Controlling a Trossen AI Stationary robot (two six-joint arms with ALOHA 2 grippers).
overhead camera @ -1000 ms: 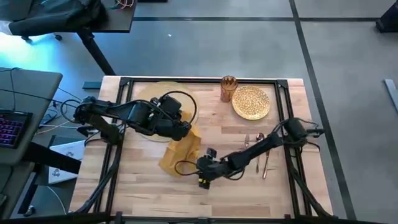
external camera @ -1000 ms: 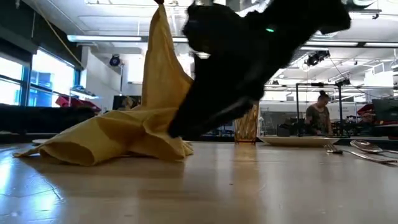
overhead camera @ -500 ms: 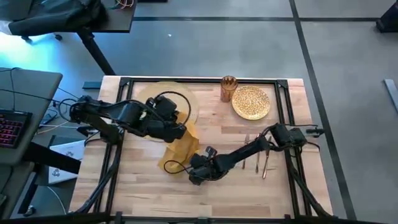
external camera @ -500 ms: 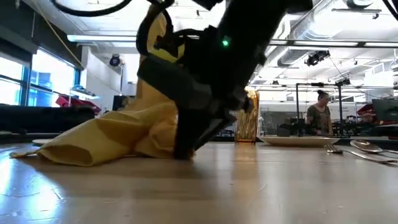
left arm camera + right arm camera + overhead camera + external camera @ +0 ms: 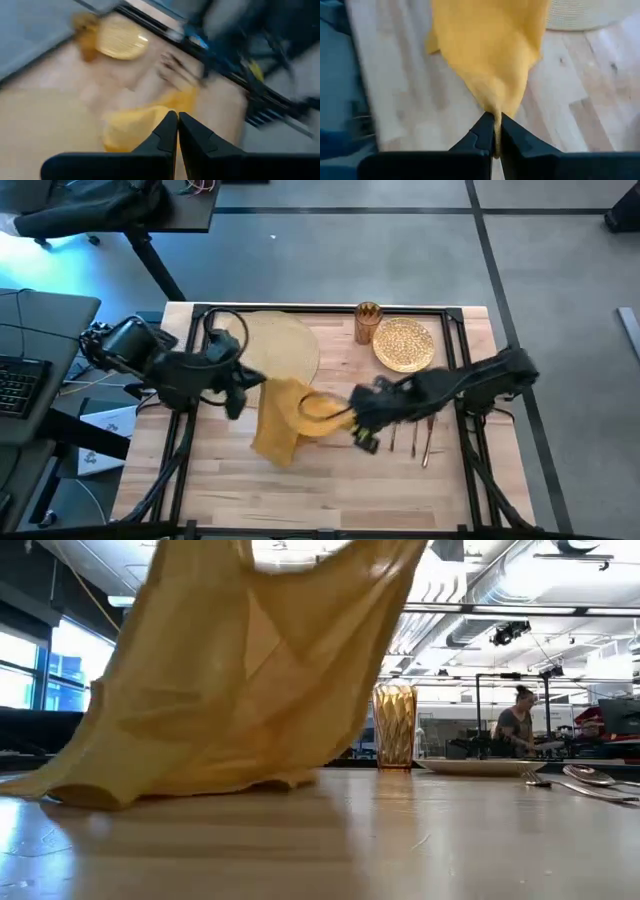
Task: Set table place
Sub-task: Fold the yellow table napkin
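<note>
Overhead, found the placemat (image 5: 283, 343) lying flat at the far left of the table (image 5: 400, 485), round, tan and woven, clearly wider than the gold plate (image 5: 404, 343) at the far right. Noted a ribbed amber glass (image 5: 367, 322) between the two and cutlery (image 5: 421, 435) near the right edge. Saw the mustard napkin (image 5: 283, 418) strung from the table up to the right gripper (image 5: 358, 423), which hung near mid-table. Placed the left gripper (image 5: 236, 388) just off the placemat's near-left rim, holding up the cloth's left corner. Could not settle whether the napkin's far edge touched the mat or only lay beside it.

At table height, met mostly lifted napkin, draped like a tent with its lower hem on the wood; beyond it, the glass, the plate's rim and a person (image 5: 517, 720) far back in the room.

Past the left wrist, blurred badly, but made out both fingers closed on a corner of the napkin.

Past the right wrist, caught the fingers clamped on a gathered corner of the napkin, with a slice of the placemat beyond.

Judged the placemat light, thin and flexible, likely to slide easily on the smooth wood and to sag if lifted. Best taken at its bare rim, nearest the left gripper, and dragged rather than raised.
</note>
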